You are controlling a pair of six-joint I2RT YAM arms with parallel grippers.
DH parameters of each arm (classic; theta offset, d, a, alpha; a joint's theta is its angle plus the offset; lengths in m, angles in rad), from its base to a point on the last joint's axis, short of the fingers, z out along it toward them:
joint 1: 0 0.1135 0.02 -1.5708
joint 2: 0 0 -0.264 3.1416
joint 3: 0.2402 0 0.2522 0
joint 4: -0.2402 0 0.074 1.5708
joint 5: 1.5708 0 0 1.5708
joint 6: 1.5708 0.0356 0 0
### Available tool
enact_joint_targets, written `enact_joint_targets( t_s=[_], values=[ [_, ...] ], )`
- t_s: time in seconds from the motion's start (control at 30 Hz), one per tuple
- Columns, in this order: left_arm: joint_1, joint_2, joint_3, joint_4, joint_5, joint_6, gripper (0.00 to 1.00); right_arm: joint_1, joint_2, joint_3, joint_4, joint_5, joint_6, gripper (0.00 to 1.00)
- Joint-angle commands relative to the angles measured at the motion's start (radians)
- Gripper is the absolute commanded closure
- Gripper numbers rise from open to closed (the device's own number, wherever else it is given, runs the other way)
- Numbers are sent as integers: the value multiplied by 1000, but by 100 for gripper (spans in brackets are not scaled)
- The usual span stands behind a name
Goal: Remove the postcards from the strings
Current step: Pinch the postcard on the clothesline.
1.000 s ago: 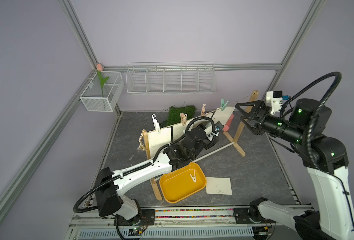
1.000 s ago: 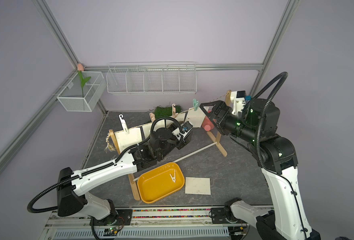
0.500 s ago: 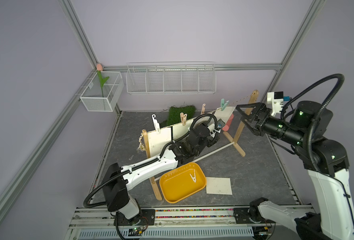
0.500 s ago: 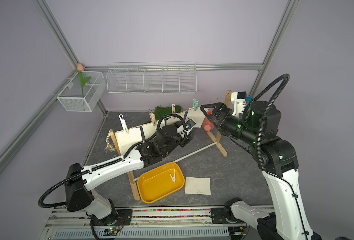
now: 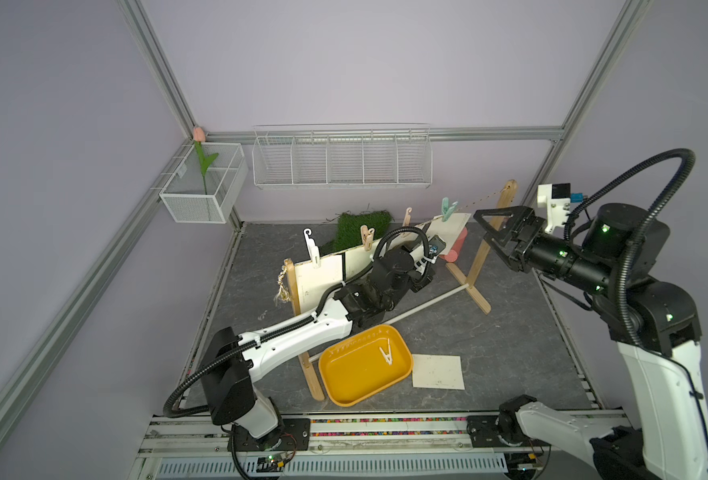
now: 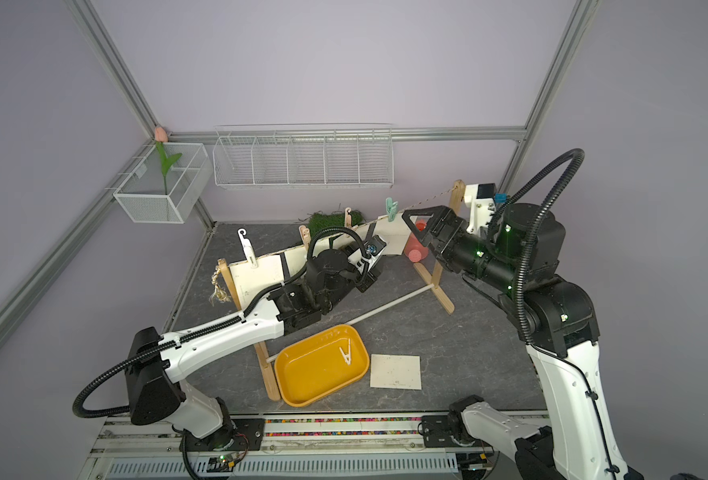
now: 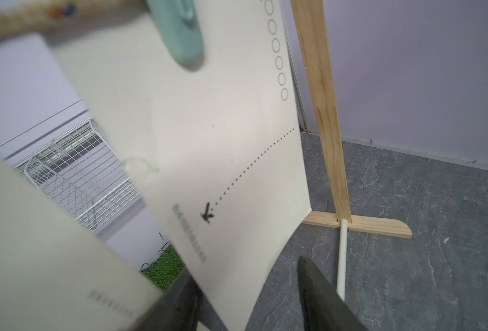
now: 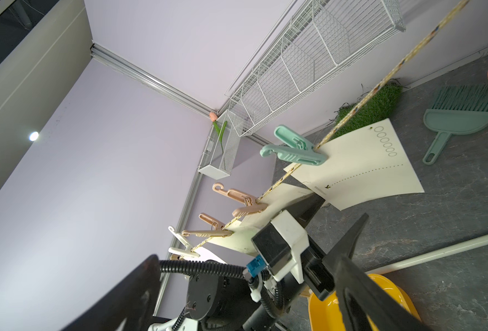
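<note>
The string (image 5: 475, 202) runs between two wooden posts with several postcards pinned along it. The one nearest the far post (image 8: 360, 169) hangs under a teal clothespin (image 8: 294, 150). My left gripper (image 7: 244, 269) is open around that card's lower corner: one finger lies against the card and the other stands apart from it, as the right wrist view also shows (image 8: 343, 206). My right gripper (image 5: 482, 227) hangs wide open and empty just right of the teal pin, beside the far post (image 5: 485, 245). Another postcard (image 5: 438, 371) lies flat on the floor.
A yellow tray (image 5: 344, 382) holding a white clothespin (image 5: 386, 355) sits by the near post. A white rod (image 5: 427, 303) joins the posts' feet. Behind the line are a grass mat (image 5: 360, 226), a pink cup (image 5: 456, 249) and a teal brush (image 8: 460, 120).
My left arm has reached further along the line to the teal-pinned card, and its jaws have narrowed. The right arm has barely moved.
</note>
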Motion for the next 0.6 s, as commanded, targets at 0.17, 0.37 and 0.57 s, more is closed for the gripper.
enact_joint_targets(
  t_s=[0.17, 0.37, 0.57],
  values=[
    [50, -63, -17, 12, 161, -58, 50, -7, -28, -22, 22, 23, -31, 6],
    [56, -53, -4, 2, 199, -57, 53, -7, -34, -22, 20, 23, -35, 7],
    [57, -49, 5, 9, 228, -45, 63, -7, -18, -16, 13, 18, -18, 6]
  ],
)
